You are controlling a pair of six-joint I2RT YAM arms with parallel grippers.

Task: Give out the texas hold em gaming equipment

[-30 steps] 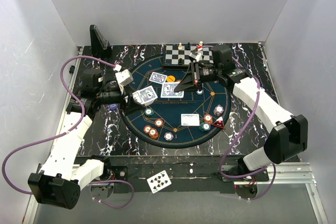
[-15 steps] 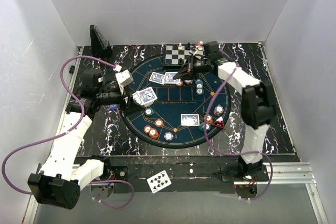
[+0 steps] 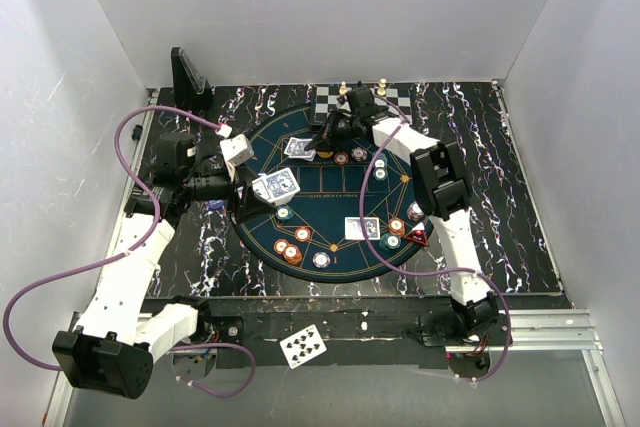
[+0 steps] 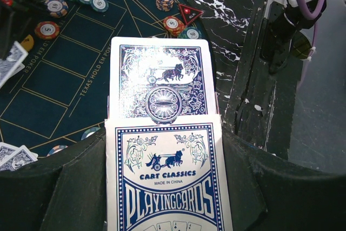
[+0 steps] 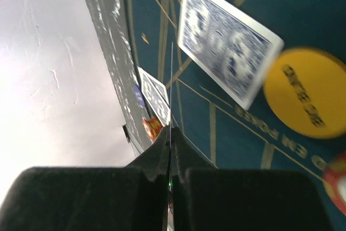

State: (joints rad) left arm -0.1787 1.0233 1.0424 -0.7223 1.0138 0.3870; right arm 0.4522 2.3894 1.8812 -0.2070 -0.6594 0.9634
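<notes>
Here, left gripper (image 4: 162, 187) jaws clamping blue-backed card deck (image 4: 160, 90) (chariot print), right gripper (image 5: 168, 150) jaws pinching one edge-on card (image 5: 171, 96).

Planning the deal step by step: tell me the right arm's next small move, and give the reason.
Probably lower the right pincer to the blue mat and open it beside the face-down card. It is shut on a thin card, seen edge-on, above the mat near the yellow disc, so that card seems ready to be laid down.
</notes>
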